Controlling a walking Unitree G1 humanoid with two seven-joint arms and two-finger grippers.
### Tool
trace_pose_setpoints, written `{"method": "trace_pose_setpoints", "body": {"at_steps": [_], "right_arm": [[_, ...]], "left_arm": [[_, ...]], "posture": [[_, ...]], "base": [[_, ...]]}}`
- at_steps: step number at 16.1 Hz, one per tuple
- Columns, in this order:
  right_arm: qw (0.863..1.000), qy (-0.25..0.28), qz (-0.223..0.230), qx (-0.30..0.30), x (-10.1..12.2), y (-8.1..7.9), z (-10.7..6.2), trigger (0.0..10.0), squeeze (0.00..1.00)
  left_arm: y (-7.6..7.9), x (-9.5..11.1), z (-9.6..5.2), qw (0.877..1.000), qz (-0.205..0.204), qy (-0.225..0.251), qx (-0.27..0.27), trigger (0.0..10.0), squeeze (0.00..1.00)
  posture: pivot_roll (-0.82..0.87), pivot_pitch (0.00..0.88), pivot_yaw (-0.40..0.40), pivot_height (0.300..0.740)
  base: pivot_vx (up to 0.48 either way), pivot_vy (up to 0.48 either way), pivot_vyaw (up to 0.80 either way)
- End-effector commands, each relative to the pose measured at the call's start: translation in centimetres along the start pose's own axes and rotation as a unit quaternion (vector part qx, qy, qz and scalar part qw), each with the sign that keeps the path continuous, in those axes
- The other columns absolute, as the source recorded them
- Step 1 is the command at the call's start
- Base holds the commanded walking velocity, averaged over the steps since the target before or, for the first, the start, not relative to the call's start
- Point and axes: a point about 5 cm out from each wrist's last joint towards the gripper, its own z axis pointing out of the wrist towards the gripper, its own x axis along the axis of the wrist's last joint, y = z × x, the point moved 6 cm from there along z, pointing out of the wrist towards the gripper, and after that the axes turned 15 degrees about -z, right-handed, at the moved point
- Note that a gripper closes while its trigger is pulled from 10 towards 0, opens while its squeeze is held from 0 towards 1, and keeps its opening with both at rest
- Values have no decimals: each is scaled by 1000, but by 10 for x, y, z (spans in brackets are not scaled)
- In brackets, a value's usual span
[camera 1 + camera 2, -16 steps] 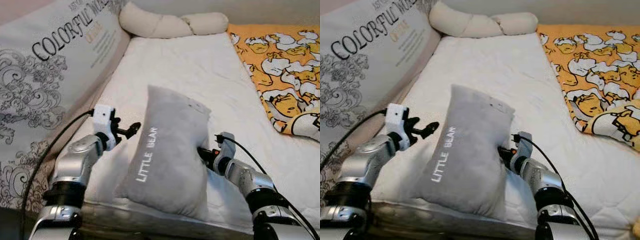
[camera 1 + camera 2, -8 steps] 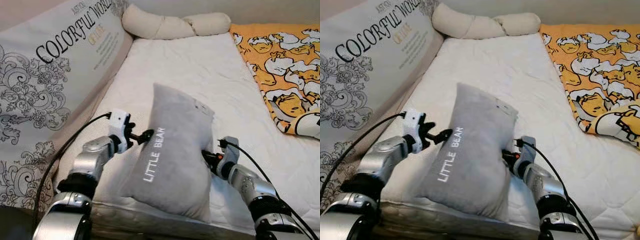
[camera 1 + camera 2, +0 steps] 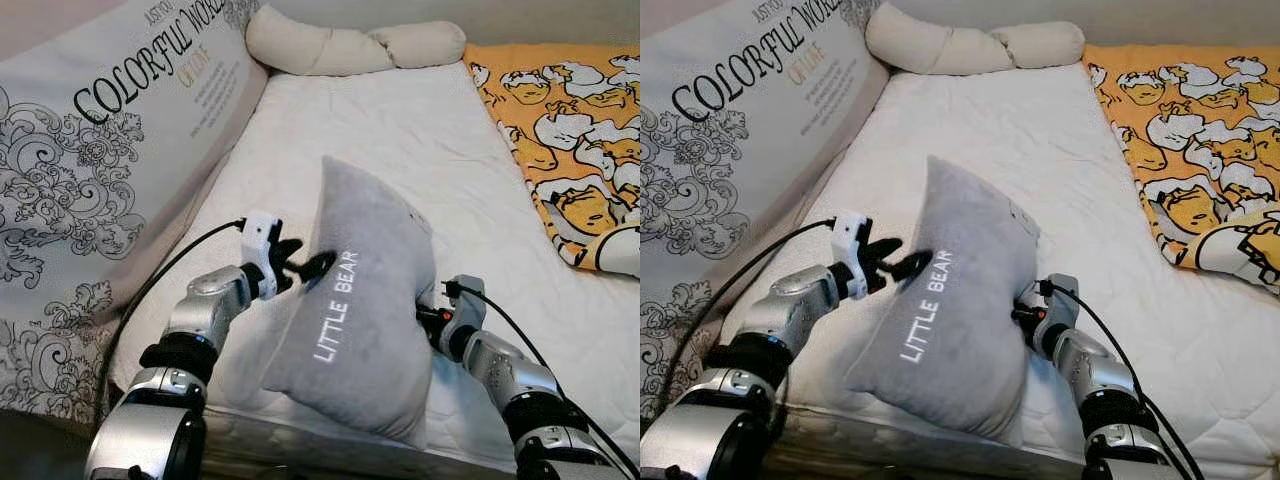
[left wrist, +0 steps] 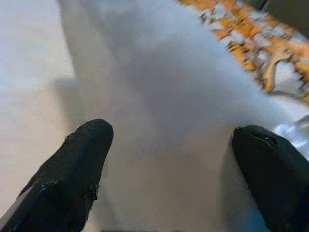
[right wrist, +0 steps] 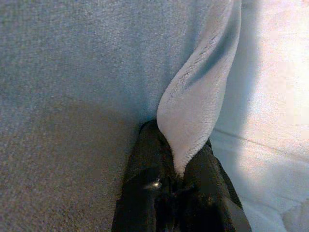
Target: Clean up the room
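A grey pillow (image 3: 365, 290) lettered LITTLE BEAR stands tilted on the white mattress (image 3: 400, 130) near its front edge. My right gripper (image 5: 176, 174) is shut on a fold of the pillow's right edge (image 5: 198, 106), about midway along that side. My left gripper (image 3: 305, 265) is open, its fingertips (image 4: 84, 145) spread wide and pressed against the pillow's left face (image 4: 164, 121). Both silver arms reach up from the near edge of the bed.
A large cushion (image 3: 110, 150) printed COLORFUL WORLD leans along the bed's left side. A long cream bolster (image 3: 350, 45) lies at the head. An orange cartoon-print blanket (image 3: 565, 140) covers the right side.
My left gripper has moved right from beside the pillow until its fingertips touch the pillow's left face. The pillow has shifted slightly right and stands more upright. The right grip is unchanged.
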Motion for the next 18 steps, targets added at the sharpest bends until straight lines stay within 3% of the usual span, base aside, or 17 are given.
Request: {"method": "trace_pose_setpoints", "body": {"at_steps": [1,4,8,9,12,15,16,17,18], "right_arm": [[1000,-5,4,-4,-2,0,1,0,0],[1000,-2,6,-1,-1,-2,2,0,0],[1000,4,9,5,2,-6,3,0,0],[1000,6,10,7,4,-7,4,0,0],[1000,10,9,12,8,-11,5,0,0],[1000,13,6,19,9,-14,5,0,0],[1000,6,5,15,5,-10,4,0,0],[1000,-4,6,7,-2,-4,2,0,0],[1000,-6,6,6,-3,-3,2,0,0]], "left_arm": [[16,13,0,998,-14,15,-56,10000,1000],[37,5,0,992,-25,-18,-123,10000,1000],[13,-14,0,996,3,-69,-54,10000,1000],[7,-19,-2,996,6,-84,-37,10000,0],[-8,-37,-6,993,16,-120,0,10000,0],[-22,-34,-6,994,19,-94,53,10000,0],[-28,-27,-6,995,1,-72,74,10000,0],[-33,-20,-7,993,-67,-48,88,10000,0],[-32,-18,-7,992,-82,-42,85,10000,0]], "posture": [[-6,0,129,740],[-5,0,134,740],[-11,0,143,740],[-12,0,143,740],[-17,0,143,740],[-20,0,143,740],[-17,0,136,740],[-16,0,136,740],[-16,0,136,740]], "base": [[0,0,0],[0,0,0],[0,0,0],[0,0,0],[0,0,0],[0,0,0],[0,0,0],[0,0,0],[0,0,0]]}}
